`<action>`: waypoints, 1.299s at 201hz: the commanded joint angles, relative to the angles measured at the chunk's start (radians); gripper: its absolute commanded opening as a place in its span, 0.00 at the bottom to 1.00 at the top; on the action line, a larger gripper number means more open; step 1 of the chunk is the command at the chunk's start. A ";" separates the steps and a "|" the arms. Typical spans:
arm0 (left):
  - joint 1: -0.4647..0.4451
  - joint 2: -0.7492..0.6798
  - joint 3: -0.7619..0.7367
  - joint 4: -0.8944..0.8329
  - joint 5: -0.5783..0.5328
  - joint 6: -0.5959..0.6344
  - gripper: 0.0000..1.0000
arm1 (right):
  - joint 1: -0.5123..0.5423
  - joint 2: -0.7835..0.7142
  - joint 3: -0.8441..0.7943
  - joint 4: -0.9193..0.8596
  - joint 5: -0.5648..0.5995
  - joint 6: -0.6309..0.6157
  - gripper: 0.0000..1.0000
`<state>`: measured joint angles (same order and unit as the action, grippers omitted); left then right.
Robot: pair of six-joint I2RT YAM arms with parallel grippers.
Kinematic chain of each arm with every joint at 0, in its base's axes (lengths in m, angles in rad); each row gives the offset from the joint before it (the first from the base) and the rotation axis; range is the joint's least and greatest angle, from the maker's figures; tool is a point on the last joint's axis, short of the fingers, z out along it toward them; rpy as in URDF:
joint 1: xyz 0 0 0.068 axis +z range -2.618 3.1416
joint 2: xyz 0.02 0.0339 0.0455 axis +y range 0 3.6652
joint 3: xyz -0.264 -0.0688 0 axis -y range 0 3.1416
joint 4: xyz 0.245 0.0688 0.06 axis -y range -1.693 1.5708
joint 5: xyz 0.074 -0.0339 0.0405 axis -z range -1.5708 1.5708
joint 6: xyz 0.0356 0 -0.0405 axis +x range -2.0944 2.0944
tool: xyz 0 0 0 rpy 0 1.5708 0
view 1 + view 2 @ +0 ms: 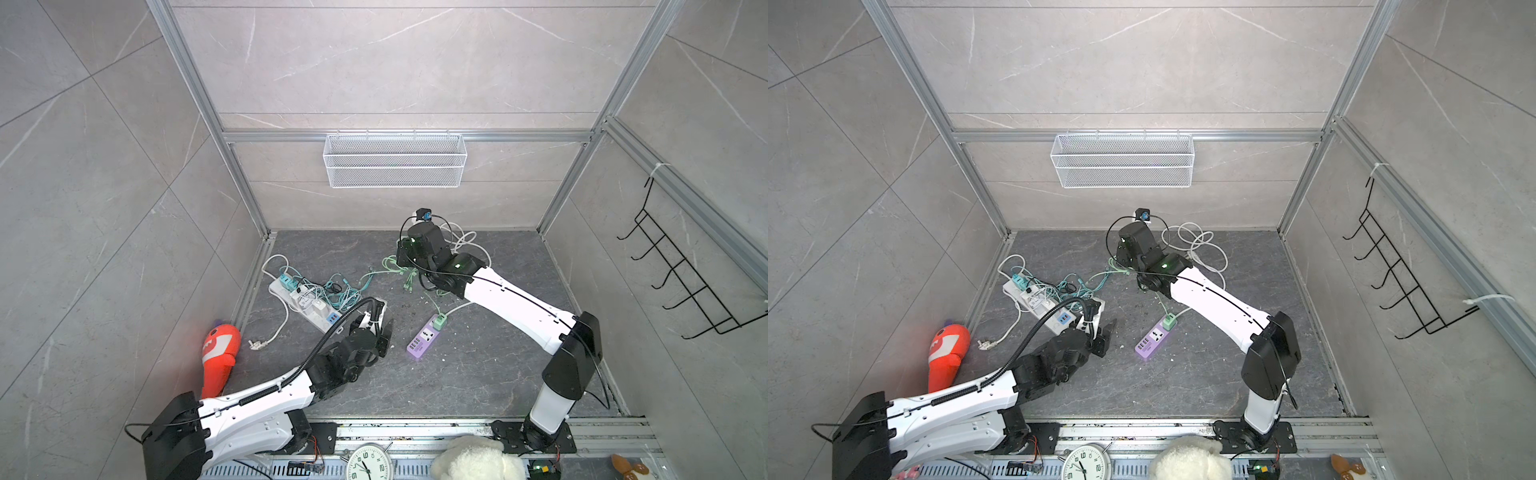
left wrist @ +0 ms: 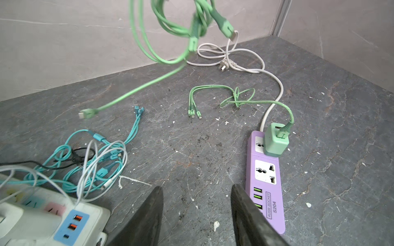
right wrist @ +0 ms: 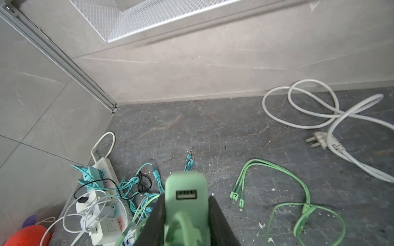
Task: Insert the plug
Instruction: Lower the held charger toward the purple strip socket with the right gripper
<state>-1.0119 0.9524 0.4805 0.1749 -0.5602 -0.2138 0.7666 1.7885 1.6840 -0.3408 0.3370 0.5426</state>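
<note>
Grey stone walls (image 1: 395, 62) with shiny metal bars (image 1: 270, 136) stand around a dark, speckled desk (image 1: 478, 374), and a white wire basket (image 1: 395, 166) and black hooks (image 1: 688, 270) hang on the walls.

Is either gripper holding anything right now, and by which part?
Right gripper clamps the green charger by its two sides; left gripper is open and empty.

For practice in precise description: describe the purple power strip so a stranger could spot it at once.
On the dark floor, near its middle, lies the purple power strip. Unlike the cable-crowded white power strip, it carries one green charger.
</note>
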 commanded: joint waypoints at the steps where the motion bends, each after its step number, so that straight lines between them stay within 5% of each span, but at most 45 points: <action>1: 0.001 -0.098 -0.038 -0.045 -0.109 -0.049 0.54 | 0.011 -0.030 -0.009 -0.015 -0.020 0.068 0.04; 50: 0.002 -0.186 -0.098 -0.056 -0.206 -0.020 0.54 | 0.081 -0.162 -0.097 -0.193 0.037 0.185 0.04; 123: 0.002 -0.183 -0.085 0.041 -0.278 0.105 0.56 | 0.334 -0.334 -0.233 -0.402 0.293 0.430 0.04; 172: 0.002 -0.215 -0.070 -0.022 -0.260 0.075 0.56 | 0.478 -0.223 -0.239 -0.603 0.439 0.812 0.02; 224: 0.004 -0.285 -0.101 -0.055 -0.254 0.058 0.56 | 0.490 -0.161 -0.301 -0.704 0.464 1.046 0.00; 261: 0.002 -0.267 -0.099 -0.042 -0.256 0.054 0.56 | 0.434 -0.158 -0.319 -0.771 0.461 1.086 0.02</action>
<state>-1.0119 0.6758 0.3737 0.1158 -0.8032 -0.1432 1.2434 1.6341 1.3842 -1.0279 0.7601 1.5497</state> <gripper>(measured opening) 0.562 0.276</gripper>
